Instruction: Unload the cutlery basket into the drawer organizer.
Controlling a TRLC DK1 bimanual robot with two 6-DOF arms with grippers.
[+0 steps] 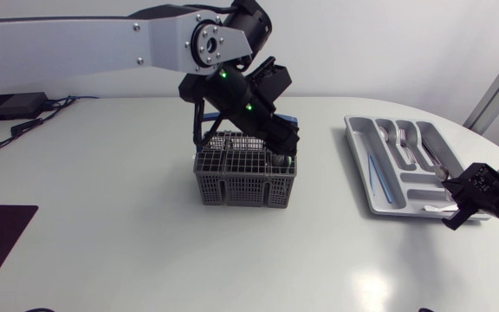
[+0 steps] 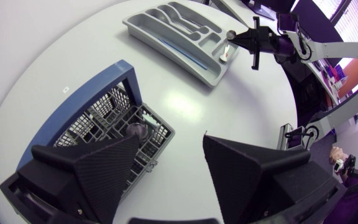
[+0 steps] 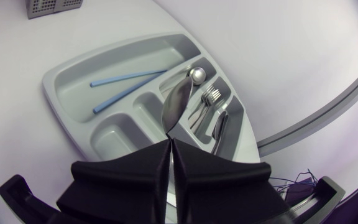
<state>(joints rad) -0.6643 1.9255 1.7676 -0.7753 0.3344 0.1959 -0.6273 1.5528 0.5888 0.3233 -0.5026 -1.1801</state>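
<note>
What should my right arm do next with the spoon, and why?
Probably ease the right gripper down a little, then open it. It is shut on the spoon, which hangs above the drawer organizer, by the slots that hold other metal cutlery, and is not yet lying in one.

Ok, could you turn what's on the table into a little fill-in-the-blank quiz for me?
1. The two long sticks in the organizer are ___ in colour.
2. The left gripper above the basket has its fingers ___.
3. The right gripper has its fingers shut on a silver ___.
Missing words: blue; open; spoon.
</note>
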